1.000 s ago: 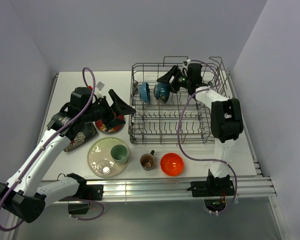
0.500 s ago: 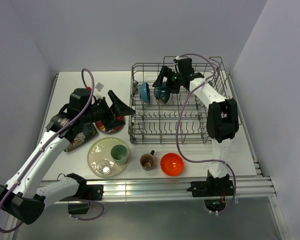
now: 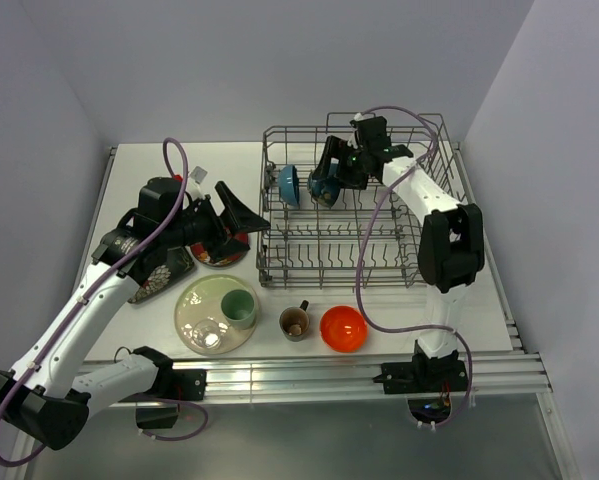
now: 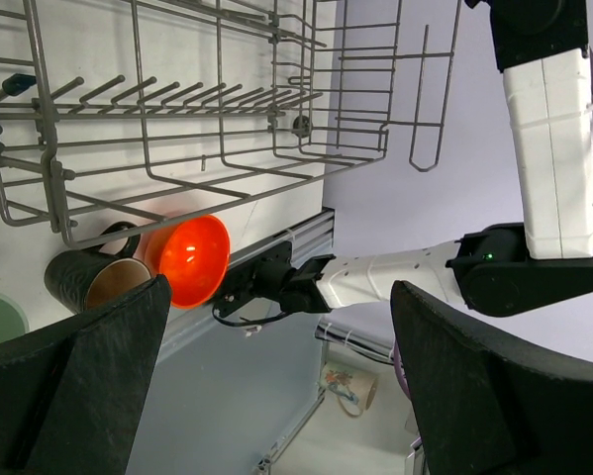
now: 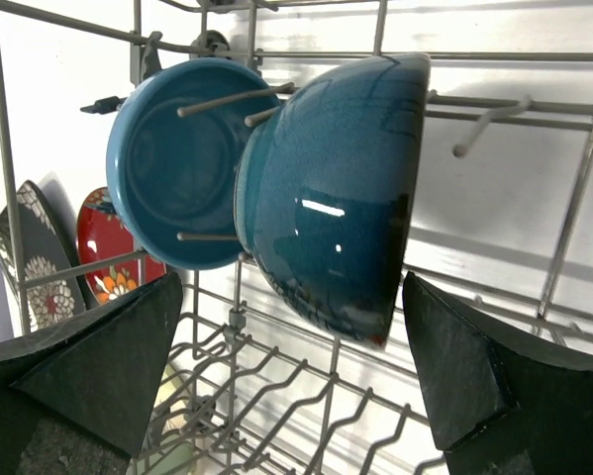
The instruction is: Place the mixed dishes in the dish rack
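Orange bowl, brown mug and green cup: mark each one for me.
orange bowl [image 3: 343, 328], overhead view, on its inside.
brown mug [image 3: 295, 322], overhead view, on its open mouth.
green cup [image 3: 239, 306], overhead view, on its inside.

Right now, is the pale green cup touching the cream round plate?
Touching. Top view: pale green cup stands on the cream round plate, inside its right rim.

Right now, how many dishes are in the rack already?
Done: a light blue bowl and a dark blue bowl stand in the rack. In hand: nothing; left gripper and right gripper are open. Left: plate, green cup, glass, brown mug, orange bowl, red saucer, black plate.
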